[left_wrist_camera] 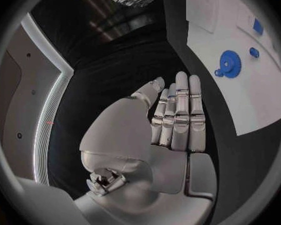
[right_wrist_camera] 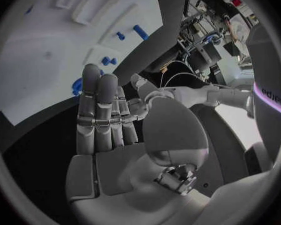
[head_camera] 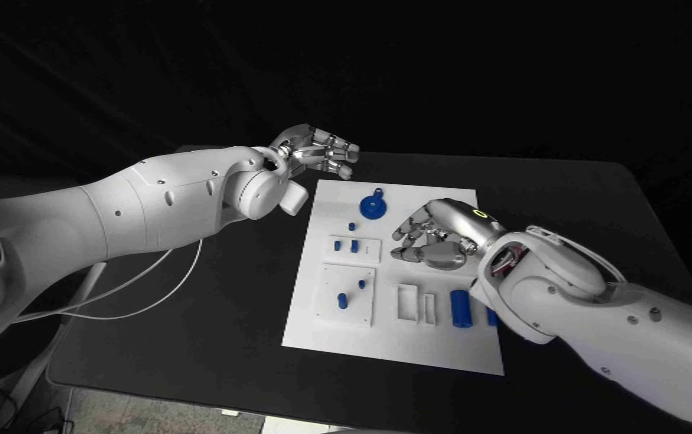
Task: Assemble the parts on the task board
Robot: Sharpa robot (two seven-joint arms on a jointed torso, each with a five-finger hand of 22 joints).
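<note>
The task board [head_camera: 433, 339] lies at the centre of the black tabletop [head_camera: 577, 204]. A blue gear [head_camera: 374, 205] rests near the board's far edge; smaller blue parts [head_camera: 346, 246] sit across its middle, and a blue cylinder [head_camera: 460, 308] lies toward the near right corner. The right robot hand [head_camera: 437, 235] hovers over the board, fingers extended, grasping nothing. The left robot hand [head_camera: 317, 151] is raised beyond the board's far left corner, released.

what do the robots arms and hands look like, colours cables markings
Both arms have smooth, rounded white shells. The left arm has small dark dots on its casing and thin white cables hanging beneath it. The right arm has a thin cable looping at the wrist. The left hand and right hand are silver metal with segmented fingers; the right hand bears a small yellow-green mark.
</note>
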